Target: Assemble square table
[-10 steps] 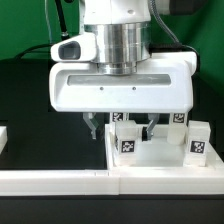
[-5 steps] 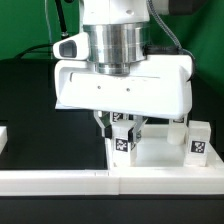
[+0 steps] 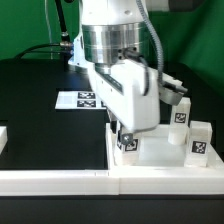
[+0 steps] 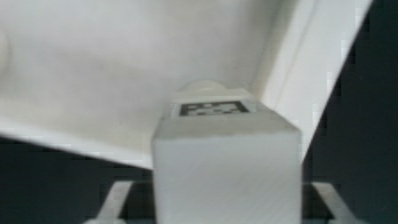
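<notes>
My gripper (image 3: 126, 136) is turned at an angle over the white square tabletop (image 3: 160, 155) and is shut on a short white tagged leg (image 3: 127, 144) that stands upright near the tabletop's corner on the exterior view's left. In the wrist view the leg (image 4: 222, 165) fills the space between my fingers (image 4: 125, 200), its tag on its upright side, with the tabletop floor (image 4: 125, 80) and its raised rim (image 4: 311, 60) behind. Two more tagged legs (image 3: 198, 141) (image 3: 181, 113) stand on the exterior view's right.
The marker board (image 3: 80, 99) lies on the black table behind my arm. A long white rail (image 3: 55, 181) runs along the front edge. A small white piece (image 3: 3, 138) shows at the left border.
My fingers have closed in on the leg and my hand has turned about its vertical axis, so the wide hand now faces sideways. The leg stays in about the same spot.
</notes>
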